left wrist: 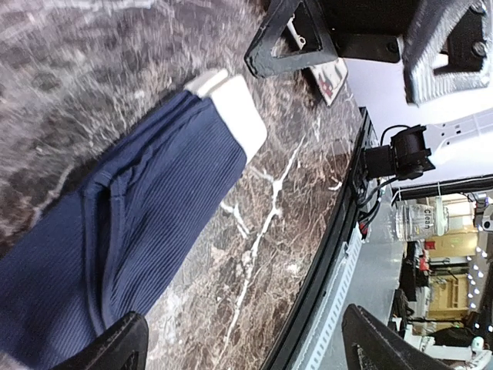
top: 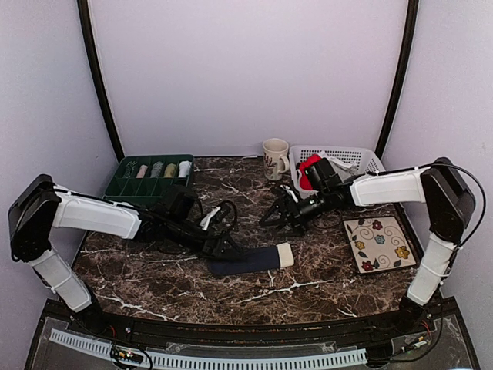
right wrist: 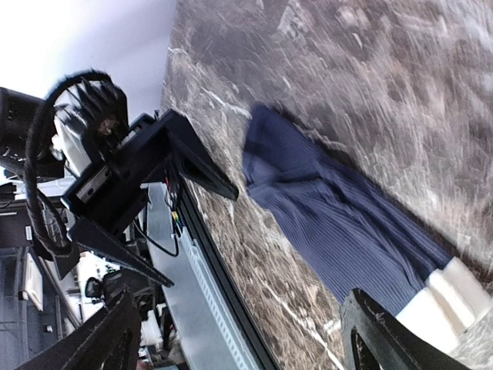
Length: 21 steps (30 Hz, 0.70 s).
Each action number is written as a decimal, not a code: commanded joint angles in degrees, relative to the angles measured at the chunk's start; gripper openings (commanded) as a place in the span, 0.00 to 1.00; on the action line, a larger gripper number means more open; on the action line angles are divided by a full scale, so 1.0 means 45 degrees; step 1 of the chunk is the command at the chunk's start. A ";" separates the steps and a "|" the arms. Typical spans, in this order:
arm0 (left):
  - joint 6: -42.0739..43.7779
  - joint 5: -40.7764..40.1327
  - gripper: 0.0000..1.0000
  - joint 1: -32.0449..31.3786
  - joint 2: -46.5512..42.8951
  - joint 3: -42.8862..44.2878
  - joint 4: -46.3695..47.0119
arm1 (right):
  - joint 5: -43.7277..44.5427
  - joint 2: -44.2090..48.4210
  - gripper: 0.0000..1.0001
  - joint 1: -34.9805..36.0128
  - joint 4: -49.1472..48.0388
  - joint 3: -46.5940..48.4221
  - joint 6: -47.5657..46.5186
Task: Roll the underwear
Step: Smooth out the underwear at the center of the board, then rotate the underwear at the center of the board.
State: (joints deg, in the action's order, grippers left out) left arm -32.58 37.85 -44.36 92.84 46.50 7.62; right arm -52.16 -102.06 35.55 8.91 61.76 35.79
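Observation:
The dark navy underwear (top: pixel 245 262) lies flat on the marble table as a long folded strip, its white waistband (top: pixel 284 254) at the right end. My left gripper (top: pixel 225 247) hovers open over the strip's left end. In the left wrist view the navy cloth (left wrist: pixel 131 231) runs under my left gripper (left wrist: pixel 246 347), nothing between the fingers. My right gripper (top: pixel 276 218) hangs open a little behind the waistband end, apart from the cloth. In the right wrist view the strip (right wrist: pixel 339 216) lies ahead of my right gripper (right wrist: pixel 239 339). Red underwear (top: pixel 310 165) sits in the basket.
A green divided tray (top: pixel 123 185) with several rolled garments stands at the back left. A mug (top: pixel 275 158) and a white basket (top: pixel 350 154) stand at the back right. A floral tile (top: pixel 379 243) lies at the right. The table's front edge (left wrist: pixel 323 254) is near.

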 commanded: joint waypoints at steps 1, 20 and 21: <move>0.1250 -0.1056 0.89 0.0308 -0.1740 0.0245 -0.2336 | 0.0741 0.0316 0.84 -0.0228 0.1464 0.1449 -0.1194; 0.2204 -0.3657 0.22 -0.1859 -0.0312 0.0991 -0.5677 | 0.6393 -0.3451 0.21 0.0436 0.6956 0.5380 -0.6197; 0.2115 -0.3707 0.22 -0.1861 -0.0141 0.0999 -0.5543 | 0.6572 -0.3528 0.19 0.0605 0.6997 0.5300 -0.6289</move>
State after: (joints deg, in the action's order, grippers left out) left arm -21.71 22.63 -52.47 90.30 49.69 -17.39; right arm -27.44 -116.03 35.24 37.93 85.60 10.81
